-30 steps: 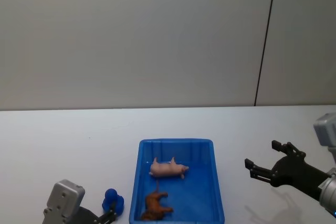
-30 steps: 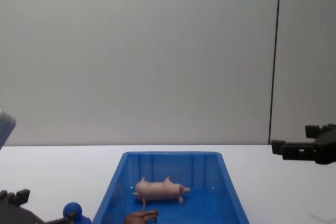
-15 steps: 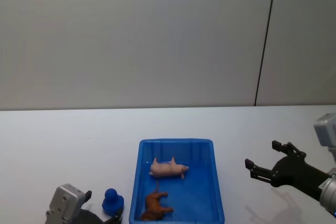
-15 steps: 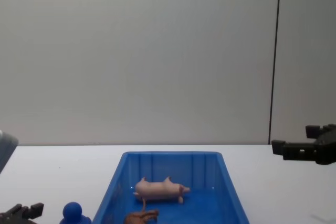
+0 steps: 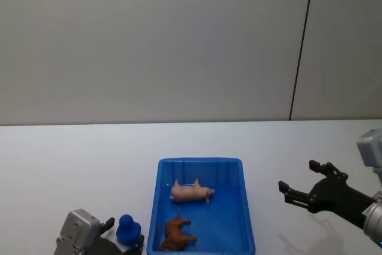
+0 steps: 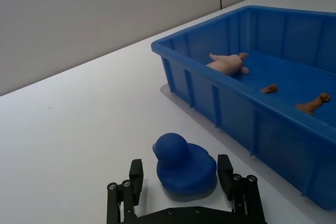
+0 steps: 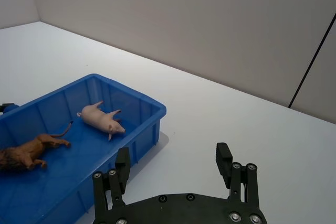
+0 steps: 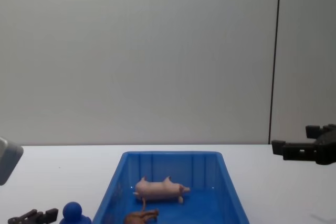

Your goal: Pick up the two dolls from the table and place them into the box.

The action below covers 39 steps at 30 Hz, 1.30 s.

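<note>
The pink pig and the brown lion both lie on their sides inside the blue box, which sits on the white table. From the chest, the pig lies behind the lion. My right gripper hovers open and empty to the right of the box; its wrist view shows the pig and the lion. My left gripper is low at the box's left, open, its fingers either side of a blue toy duck resting on the table.
The blue duck stands on the table close to the box's left wall. A grey wall runs along the far edge of the table. Bare tabletop spreads to the left, right and behind the box.
My left arm has dropped lower and shifted slightly right beside the duck. The duck, both dolls, the box and my right gripper have stayed put.
</note>
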Each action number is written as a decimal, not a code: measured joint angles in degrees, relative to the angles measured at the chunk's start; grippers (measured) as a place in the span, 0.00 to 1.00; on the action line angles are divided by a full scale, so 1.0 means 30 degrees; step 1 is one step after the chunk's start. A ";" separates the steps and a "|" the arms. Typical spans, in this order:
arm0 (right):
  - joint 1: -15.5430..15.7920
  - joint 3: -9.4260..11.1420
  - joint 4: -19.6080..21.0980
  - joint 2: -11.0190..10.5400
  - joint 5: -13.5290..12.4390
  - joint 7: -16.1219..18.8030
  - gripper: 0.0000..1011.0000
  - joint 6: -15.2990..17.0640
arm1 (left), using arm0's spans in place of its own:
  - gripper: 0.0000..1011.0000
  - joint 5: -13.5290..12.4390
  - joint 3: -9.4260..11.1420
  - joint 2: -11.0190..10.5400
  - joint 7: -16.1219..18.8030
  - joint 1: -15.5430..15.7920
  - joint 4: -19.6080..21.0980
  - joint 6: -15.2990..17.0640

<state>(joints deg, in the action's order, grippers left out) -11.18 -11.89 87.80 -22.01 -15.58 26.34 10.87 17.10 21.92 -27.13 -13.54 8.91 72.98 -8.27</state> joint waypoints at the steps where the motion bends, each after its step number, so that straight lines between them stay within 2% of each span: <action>1: 0.0000 -0.0001 -0.0001 0.0000 0.0000 0.0001 0.99 -0.0001 | 0.90 -0.0022 -0.0006 0.0034 -0.0126 0.0069 -0.0117 -0.0070; 8: 0.0000 -0.0001 -0.0001 0.0001 0.0001 0.0000 0.99 0.0000 | 0.70 -0.0202 -0.0080 0.0339 -0.0961 0.0695 -0.1117 -0.0506; 9: 0.0000 -0.0001 0.0000 0.0001 0.0001 0.0000 0.99 0.0000 | 0.64 -0.0245 -0.0099 0.0402 -0.1104 0.0831 -0.1339 -0.0588; 11: 0.0000 -0.0002 0.0000 0.0000 0.0001 0.0000 0.99 0.0000 | 0.61 -0.0286 -0.0124 0.0455 -0.1266 0.0954 -0.1538 -0.0679; 21: -0.0001 -0.0001 0.0000 0.0000 0.0001 -0.0001 0.99 0.0000 | 0.53 -0.0665 -0.0321 0.0564 -0.1869 0.1421 -0.1987 -0.0972; 31: 0.0001 -0.0002 -0.0001 0.0000 0.0001 -0.0003 0.99 0.0000 | 0.47 -0.1689 -0.0562 0.0491 -0.1910 0.1811 -0.0798 -0.1200; 39: 0.0001 -0.0002 0.0000 0.0000 0.0001 -0.0002 0.99 0.0001 | 0.41 -0.2863 -0.0392 0.0857 -0.1932 0.2268 0.0245 -0.1174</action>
<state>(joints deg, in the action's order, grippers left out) -11.18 -11.90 87.80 -22.01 -15.58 26.33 10.87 8.51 20.74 -24.56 -19.34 15.71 73.72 -11.79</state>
